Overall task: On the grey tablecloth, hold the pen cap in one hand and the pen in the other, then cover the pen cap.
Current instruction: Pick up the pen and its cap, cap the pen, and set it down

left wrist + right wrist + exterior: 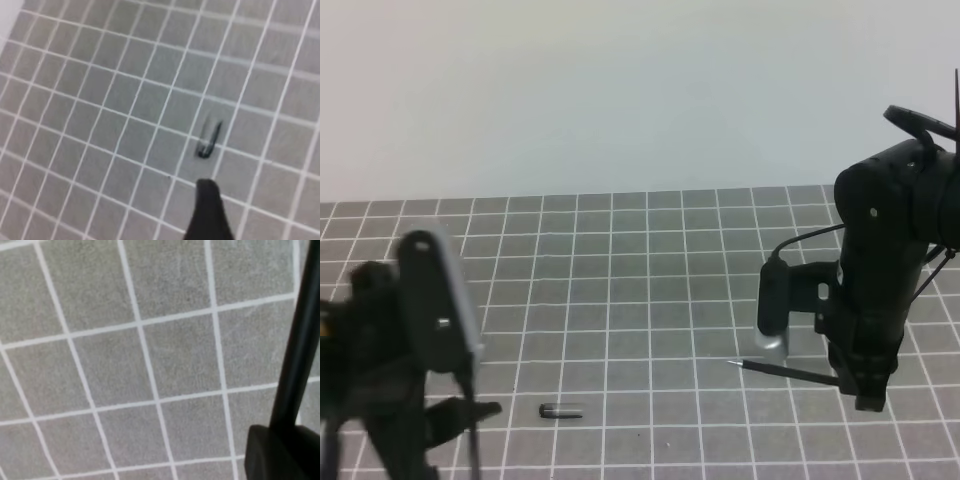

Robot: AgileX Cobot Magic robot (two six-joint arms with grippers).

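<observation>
The pen cap (560,411) lies flat and alone on the grey tablecloth (650,290), near the front. My left gripper (475,412) hovers just left of it, blurred and holding nothing. In the left wrist view one dark finger (209,205) points at the pen cap (209,141) with no partner against it, so the jaws stand apart. At the right, my right gripper (860,385) is shut on the pen (785,372). The pen runs level above the cloth with its tip pointing left. It appears as a dark rod (299,350) in the right wrist view.
The tablecloth's far edge (620,195) meets a pale blank surface behind. The right arm's wrist camera housing (772,310) hangs just above the pen tip. The left arm's bulk (410,330) fills the front left corner.
</observation>
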